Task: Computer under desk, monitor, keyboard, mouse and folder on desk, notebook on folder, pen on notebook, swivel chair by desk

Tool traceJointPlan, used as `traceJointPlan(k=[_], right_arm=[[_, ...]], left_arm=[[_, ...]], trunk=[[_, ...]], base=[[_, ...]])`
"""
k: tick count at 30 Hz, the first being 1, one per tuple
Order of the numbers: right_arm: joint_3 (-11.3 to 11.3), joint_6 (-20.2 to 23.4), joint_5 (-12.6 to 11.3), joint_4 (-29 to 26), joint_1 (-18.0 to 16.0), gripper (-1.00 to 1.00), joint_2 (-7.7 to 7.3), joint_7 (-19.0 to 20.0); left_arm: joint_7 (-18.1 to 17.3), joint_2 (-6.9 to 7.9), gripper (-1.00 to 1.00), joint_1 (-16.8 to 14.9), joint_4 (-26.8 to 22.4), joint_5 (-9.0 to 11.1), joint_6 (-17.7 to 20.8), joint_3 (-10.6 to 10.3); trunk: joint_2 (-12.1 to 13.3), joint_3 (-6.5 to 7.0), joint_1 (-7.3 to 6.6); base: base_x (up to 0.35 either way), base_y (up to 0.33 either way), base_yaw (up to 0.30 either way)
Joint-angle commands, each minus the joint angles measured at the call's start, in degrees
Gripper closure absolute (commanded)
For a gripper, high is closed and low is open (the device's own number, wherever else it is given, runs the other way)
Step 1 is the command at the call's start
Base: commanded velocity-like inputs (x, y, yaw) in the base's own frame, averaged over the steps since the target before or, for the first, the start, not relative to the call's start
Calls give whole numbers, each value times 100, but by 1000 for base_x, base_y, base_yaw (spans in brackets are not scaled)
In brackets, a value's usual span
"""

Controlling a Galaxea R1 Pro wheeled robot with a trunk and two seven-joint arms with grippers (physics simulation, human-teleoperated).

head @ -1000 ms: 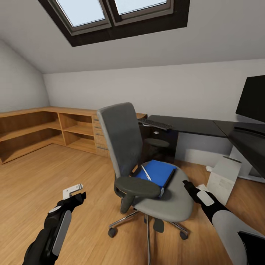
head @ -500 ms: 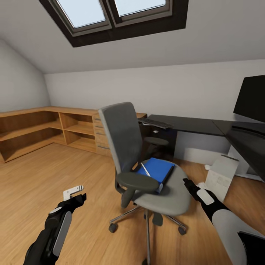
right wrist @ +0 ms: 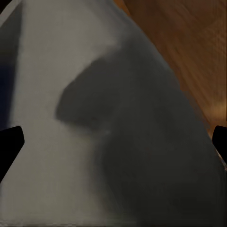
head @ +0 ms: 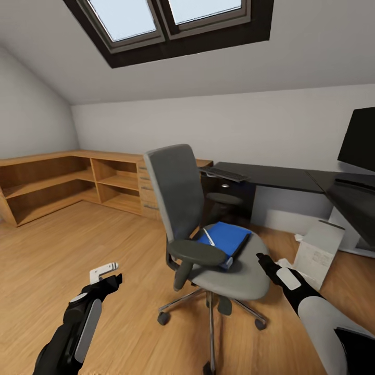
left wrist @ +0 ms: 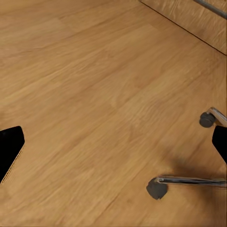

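The grey swivel chair (head: pixel 179 192) stands in mid-floor, its back on the left. On its seat lies the blue folder (head: pixel 232 237) with a dark edge and a white pen (head: pixel 209 237) on top. The keyboard (head: pixel 221 173) rests on the black desk (head: pixel 271 177); the monitor (head: pixel 359 138) stands on the desk at the right edge. The white computer (head: pixel 319 251) sits on the floor by the desk. My left gripper (head: pixel 111 279) hangs open over bare floor left of the chair. My right gripper (head: pixel 262 260) is open at the seat's right rim, grey seat (right wrist: pixel 113 123) filling its view.
Low wooden shelves (head: pixel 62 182) and a drawer unit (head: pixel 146 190) line the back left wall. The chair's chrome legs and casters (left wrist: pixel 157 188) spread over the wooden floor (head: pixel 78 239) near my left gripper. A sloped ceiling with a skylight (head: pixel 172 15) is overhead.
The whole picture has shifted slightly rightward and the chair sits a little higher in it, so the camera has moved. Both grippers keep their places and stay open.
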Motion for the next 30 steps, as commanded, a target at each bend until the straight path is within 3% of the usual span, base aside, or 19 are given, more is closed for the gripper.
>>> traceJointPlan(k=[1, 30], right_arm=[[-5, 32, -66, -14, 2, -100, 2, -29], [-3, 27, -66, -14, 2, -100, 22, -20]], left_arm=[[39, -4, -100, -5, -5, 60, 20, 3], [48, -7, -100, -5, 91, 46, 46, -6]], trunk=[[-3, -6, -1], [-3, -15, -1]], base=[[0, 0, 250], [0, 0, 269]])
